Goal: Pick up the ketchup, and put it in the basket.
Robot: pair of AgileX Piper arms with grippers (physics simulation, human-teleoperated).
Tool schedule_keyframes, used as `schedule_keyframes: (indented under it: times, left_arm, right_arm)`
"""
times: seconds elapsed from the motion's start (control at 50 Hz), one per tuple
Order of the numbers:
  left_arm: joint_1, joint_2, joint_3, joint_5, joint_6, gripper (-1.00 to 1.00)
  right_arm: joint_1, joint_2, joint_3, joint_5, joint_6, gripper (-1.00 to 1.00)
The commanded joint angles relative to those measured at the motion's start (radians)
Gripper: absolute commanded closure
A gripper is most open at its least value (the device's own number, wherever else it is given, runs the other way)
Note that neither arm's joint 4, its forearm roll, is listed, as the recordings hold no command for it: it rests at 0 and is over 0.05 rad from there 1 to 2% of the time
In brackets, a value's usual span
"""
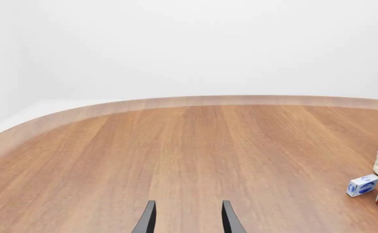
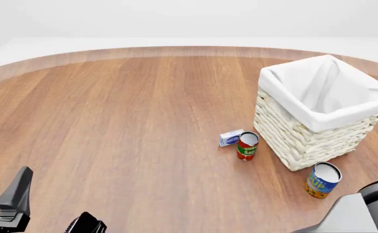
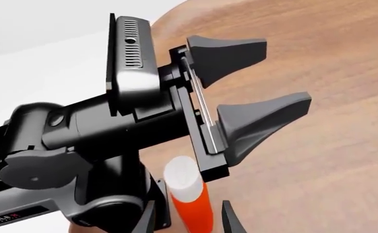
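Only the right wrist view shows the ketchup: a red-orange bottle with a round white cap, standing between the two dark fingertips of the right gripper. The fingertips sit close on either side of the bottle, but whether they press on it or merely flank it cannot be told. Just beyond the bottle in that view is the left arm, with its left gripper spread wide and holding nothing; its fingers show the same open gap over bare wood in its own wrist view. From the front, the basket, cream wicker with a white cloth liner folded over its rim, stands on the right part of the round wooden table, empty as far as its inside shows. A red-and-green can stands just beside the basket's left side, with a small white-and-blue box touching or nearly touching the can. A blue-and-orange can stands near the basket's near corner.
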Motion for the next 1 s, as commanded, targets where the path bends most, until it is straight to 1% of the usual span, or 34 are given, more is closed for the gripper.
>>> schedule_keyframes:
  times: [0.02, 0.28, 0.36, 0.46, 0.54, 0.58, 1.0]
  left_arm:
    - [0.0, 0.0, 0.0, 0.0, 0.0, -1.0]
    - [0.0, 0.0, 0.0, 0.0, 0.0, -1.0]
    - [0.0, 0.0, 0.0, 0.0, 0.0, -1.0]
    - [0.0, 0.0, 0.0, 0.0, 0.0, -1.0]
    - [0.0, 0.0, 0.0, 0.0, 0.0, -1.0]
    - [0.0, 0.0, 0.0, 0.0, 0.0, -1.0]
    - [0.0, 0.0, 0.0, 0.0, 0.0, -1.0]
  right_arm:
    - [-0.006, 0.023, -0.021, 0.003, -0.001, -1.0]
    - [-0.014, 0.055, -0.052, 0.017, -0.004, -1.0]
    - [-0.011, 0.055, -0.052, 0.017, -0.013, -1.0]
    - [-0.001, 0.06, -0.056, 0.018, -0.01, -1.0]
    - [0.004, 0.071, -0.07, 0.026, -0.023, -1.0]
    - [0.006, 0.069, -0.07, 0.027, -0.019, -1.0]
    - [0.005, 0.088, -0.107, 0.042, -0.051, -1.0]
